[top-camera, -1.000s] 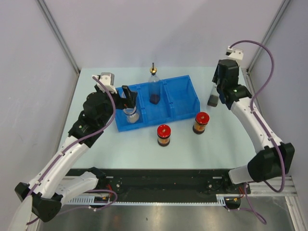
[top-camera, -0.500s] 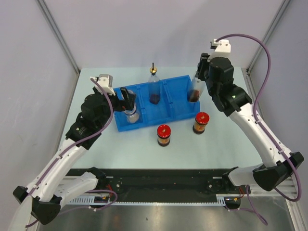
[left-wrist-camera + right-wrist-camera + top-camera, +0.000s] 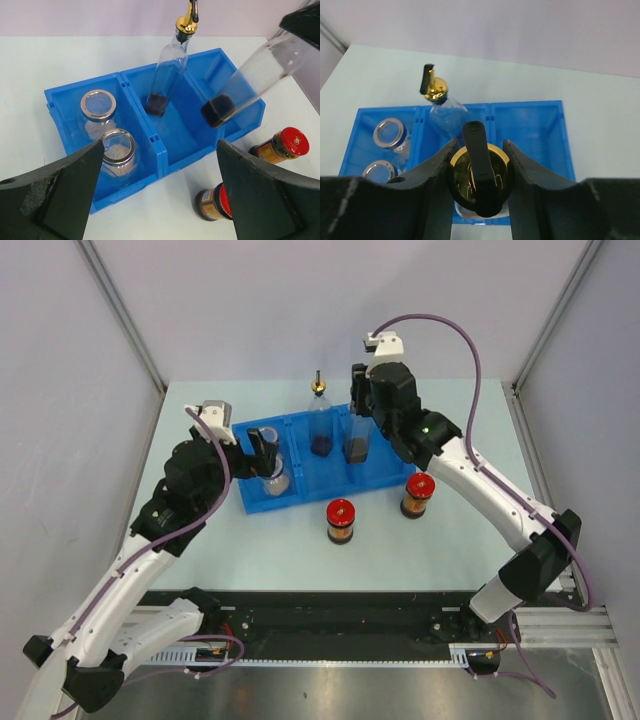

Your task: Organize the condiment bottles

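Right arm has swung in from the right side of the table (image 3: 250, 550). The right gripper (image 3: 479, 175) now hangs over the blue tray (image 3: 385, 440), its fingers pinched on the gold-spouted neck of the held bottle (image 3: 250, 75). The bottle is tilted, with its dark base low over the divider between the middle and right compartments; contact with the tray floor cannot be told.

The standing bottle (image 3: 167, 75) is in the middle compartment. The far tan jar (image 3: 98, 112) and near tan jar (image 3: 117, 155) are both in the left compartment. The left red-lidded jar (image 3: 341, 521) and right red-lidded jar (image 3: 418, 495) stand on the table just near of the tray.

The left gripper (image 3: 160, 150) is spread wide and empty, above the left compartment.
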{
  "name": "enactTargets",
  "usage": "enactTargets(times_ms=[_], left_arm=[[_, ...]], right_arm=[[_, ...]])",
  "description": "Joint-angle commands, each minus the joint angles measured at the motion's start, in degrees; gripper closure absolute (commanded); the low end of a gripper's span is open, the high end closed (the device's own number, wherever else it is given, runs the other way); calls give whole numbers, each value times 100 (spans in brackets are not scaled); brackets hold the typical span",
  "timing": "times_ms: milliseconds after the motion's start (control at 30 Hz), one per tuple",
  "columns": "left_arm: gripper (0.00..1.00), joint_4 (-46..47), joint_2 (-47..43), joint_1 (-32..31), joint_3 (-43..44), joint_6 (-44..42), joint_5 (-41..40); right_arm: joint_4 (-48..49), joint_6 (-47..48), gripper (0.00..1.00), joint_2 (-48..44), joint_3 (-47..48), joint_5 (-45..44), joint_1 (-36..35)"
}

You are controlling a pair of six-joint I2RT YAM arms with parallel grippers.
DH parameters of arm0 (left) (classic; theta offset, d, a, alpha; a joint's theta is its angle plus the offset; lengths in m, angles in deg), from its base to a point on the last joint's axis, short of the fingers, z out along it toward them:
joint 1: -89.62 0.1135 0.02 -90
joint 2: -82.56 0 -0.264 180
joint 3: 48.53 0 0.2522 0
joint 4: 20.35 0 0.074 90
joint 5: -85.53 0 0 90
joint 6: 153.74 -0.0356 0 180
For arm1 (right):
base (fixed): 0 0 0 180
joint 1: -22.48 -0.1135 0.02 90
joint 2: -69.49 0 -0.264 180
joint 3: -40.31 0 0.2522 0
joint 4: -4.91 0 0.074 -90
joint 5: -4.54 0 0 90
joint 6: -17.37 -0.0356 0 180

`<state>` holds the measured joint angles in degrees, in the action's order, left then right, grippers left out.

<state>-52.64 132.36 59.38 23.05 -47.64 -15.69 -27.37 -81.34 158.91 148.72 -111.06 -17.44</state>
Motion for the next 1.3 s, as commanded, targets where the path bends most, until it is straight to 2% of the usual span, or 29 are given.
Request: enactTargets(times_ms=[0, 700, 1100, 1200, 1233, 1267], left_arm=[[0, -55, -172, -8, -122, 95, 50], [0, -116, -287, -8, -438, 60, 68], [0, -72, -199, -8, -474, 25, 85], [0, -73, -190, -8, -474, 25, 111], [0, -81, -190, -8, -474, 16, 129], [0, -81, -181, -8, -474, 8, 155]], right_arm=[[929, -149, 100, 92, 563, 301, -86], [956, -298, 100, 1515, 1020, 495, -288], [763, -316, 100, 1982, 1222, 530, -306], [684, -315, 89, 2079, 1283, 557, -314], [675, -298, 80, 2122, 1293, 583, -314], [649, -298, 79, 2131, 1293, 592, -323]])
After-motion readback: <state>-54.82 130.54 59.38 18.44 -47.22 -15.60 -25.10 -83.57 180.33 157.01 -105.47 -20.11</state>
